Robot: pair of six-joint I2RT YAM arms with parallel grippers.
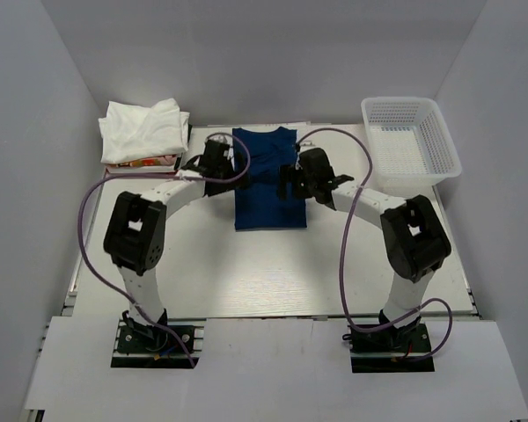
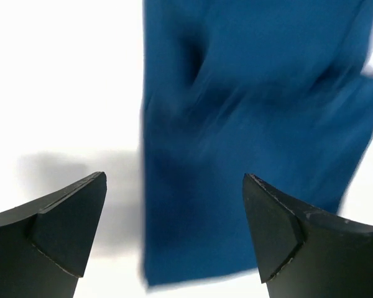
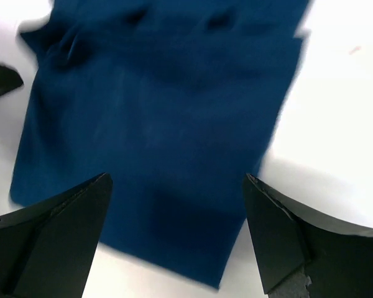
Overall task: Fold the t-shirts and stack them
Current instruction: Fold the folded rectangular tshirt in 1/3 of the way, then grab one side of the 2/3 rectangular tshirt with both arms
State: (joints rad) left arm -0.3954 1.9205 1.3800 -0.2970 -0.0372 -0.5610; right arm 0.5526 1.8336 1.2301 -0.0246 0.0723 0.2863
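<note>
A navy blue t-shirt (image 1: 268, 180) lies on the white table, folded into a broad rectangle with its print hidden. My left gripper (image 1: 213, 159) hovers at its left edge, open and empty; the left wrist view shows the blue cloth (image 2: 248, 124) between and beyond the jaws. My right gripper (image 1: 292, 178) hovers over its right edge, open and empty; the right wrist view shows the cloth (image 3: 161, 112) below the jaws. White t-shirts (image 1: 143, 130) sit in a folded pile at the back left.
A white mesh basket (image 1: 411, 141) stands at the back right. A coloured item (image 1: 154, 163) peeks out under the white pile. Purple cables run along both arms. Grey walls enclose the table on three sides.
</note>
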